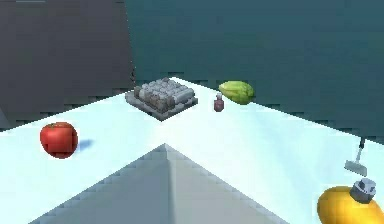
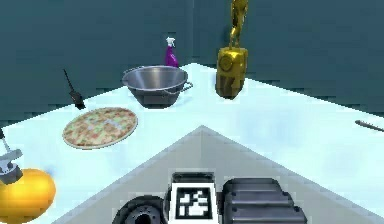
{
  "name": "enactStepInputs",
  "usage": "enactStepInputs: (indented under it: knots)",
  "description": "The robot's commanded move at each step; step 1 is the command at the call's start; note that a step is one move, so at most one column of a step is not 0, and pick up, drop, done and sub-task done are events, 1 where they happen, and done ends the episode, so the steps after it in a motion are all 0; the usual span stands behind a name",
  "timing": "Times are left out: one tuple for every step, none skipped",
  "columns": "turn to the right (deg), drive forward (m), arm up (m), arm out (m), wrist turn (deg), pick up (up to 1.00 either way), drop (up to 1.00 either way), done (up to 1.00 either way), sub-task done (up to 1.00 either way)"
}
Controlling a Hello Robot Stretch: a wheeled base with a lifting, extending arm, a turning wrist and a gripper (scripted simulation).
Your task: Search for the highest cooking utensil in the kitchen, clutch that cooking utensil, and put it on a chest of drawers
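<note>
Counter (image 2: 290, 120), pale and L-shaped, carries everything here. In the arm side view a dark long-handled utensil (image 2: 72, 88), possibly the cooking utensil, sits near the far left edge, just left of a metal bowl (image 2: 155, 84). A purple spray bottle (image 2: 172, 52) stands behind the bowl, a round flat pizza (image 2: 100, 127) lies in front of it, and a golden object (image 2: 232, 72) stands at the far corner. The end effector (image 2: 142, 212) is a dark body at the bottom edge beside a white marker square (image 2: 195, 200); I cannot tell whether it holds anything. In the forward view a red apple (image 1: 58, 139), a grey stack (image 1: 163, 97) and a green vegetable (image 1: 237, 92) rest on the same surface.
</note>
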Motion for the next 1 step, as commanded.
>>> enactStepInputs:
  knots:
    - [0.0, 0.00, 0.00, 0.48, 0.0, 0.00, 0.00, 0.00, 0.00]
